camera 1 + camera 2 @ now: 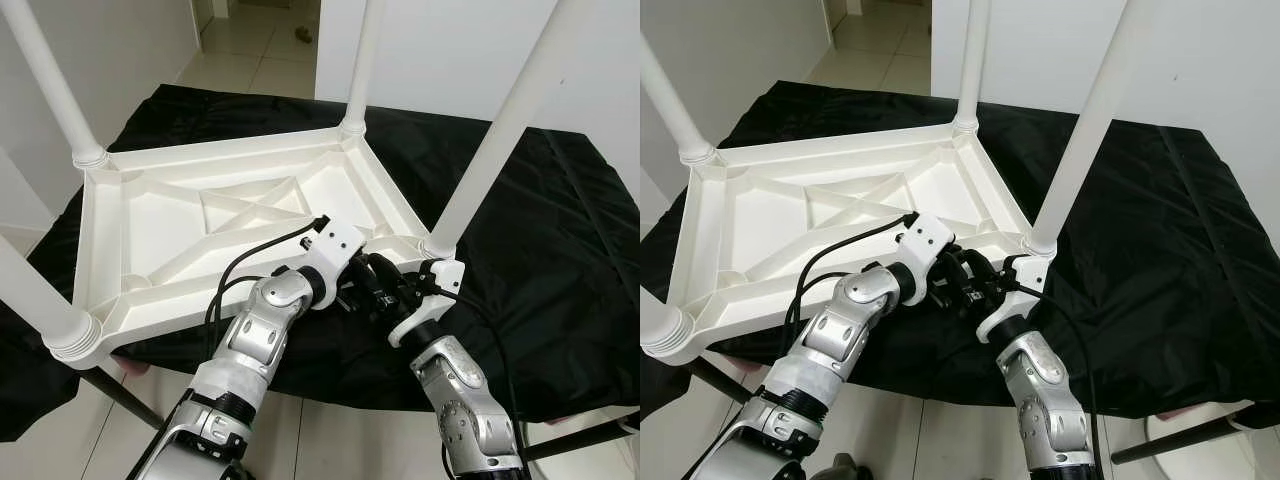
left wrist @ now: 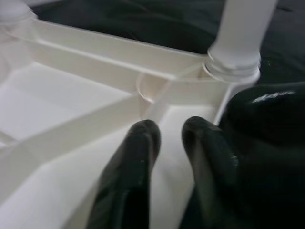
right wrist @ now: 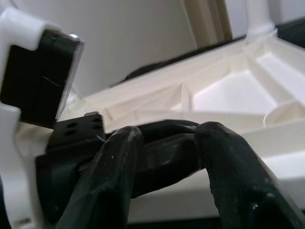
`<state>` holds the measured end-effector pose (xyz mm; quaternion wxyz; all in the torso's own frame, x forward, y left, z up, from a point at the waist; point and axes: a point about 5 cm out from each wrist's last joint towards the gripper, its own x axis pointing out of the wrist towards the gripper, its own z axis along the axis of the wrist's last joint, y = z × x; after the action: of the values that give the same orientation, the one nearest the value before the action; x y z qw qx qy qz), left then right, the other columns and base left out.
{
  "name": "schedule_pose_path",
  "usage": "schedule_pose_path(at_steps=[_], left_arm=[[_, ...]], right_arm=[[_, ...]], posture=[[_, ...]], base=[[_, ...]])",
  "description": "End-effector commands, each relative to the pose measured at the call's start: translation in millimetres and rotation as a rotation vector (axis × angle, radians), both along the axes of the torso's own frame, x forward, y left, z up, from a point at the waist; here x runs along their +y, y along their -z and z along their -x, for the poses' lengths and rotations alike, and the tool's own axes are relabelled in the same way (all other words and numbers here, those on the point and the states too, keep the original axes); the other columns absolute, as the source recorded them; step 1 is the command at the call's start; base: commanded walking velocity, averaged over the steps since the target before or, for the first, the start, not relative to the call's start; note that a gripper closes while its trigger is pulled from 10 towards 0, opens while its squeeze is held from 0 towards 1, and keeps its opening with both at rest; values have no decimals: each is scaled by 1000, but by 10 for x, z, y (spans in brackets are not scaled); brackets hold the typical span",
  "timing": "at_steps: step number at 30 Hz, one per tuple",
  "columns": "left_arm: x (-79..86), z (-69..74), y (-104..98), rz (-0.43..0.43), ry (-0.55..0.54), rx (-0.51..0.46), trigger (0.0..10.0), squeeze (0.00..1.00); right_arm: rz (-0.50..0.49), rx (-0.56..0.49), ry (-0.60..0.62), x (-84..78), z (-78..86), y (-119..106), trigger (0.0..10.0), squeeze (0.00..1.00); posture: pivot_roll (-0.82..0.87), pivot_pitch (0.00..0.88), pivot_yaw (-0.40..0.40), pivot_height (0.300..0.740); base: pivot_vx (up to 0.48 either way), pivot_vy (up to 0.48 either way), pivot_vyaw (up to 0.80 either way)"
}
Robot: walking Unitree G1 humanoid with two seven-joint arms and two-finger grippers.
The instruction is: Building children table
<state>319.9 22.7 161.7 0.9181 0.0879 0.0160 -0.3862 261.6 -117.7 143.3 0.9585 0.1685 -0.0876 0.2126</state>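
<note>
I have both arms bent inward at the near edge of the upturned white table (image 1: 160,225) on the black cloth (image 1: 560,240), left gripper (image 2: 167,138) slightly parted and empty over the frame beside the corner leg (image 1: 490,140), right gripper (image 3: 167,143) open and empty close beside the left's fingers.
</note>
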Motion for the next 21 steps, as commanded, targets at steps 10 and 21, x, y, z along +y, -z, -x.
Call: schedule_pose_path(at_steps=[10,21], left_arm=[[286,59,64,-88,14,-13,10000,0],[343,389,357,-213,201,72,10000,0]], right_arm=[[-7,22,274,-349,16,80,10000,0],[36,60,276,-322,41,177,10000,0]], posture=[[18,53,4,740],[25,43,-8,740]], base=[[0,0,0],[0,0,0]])
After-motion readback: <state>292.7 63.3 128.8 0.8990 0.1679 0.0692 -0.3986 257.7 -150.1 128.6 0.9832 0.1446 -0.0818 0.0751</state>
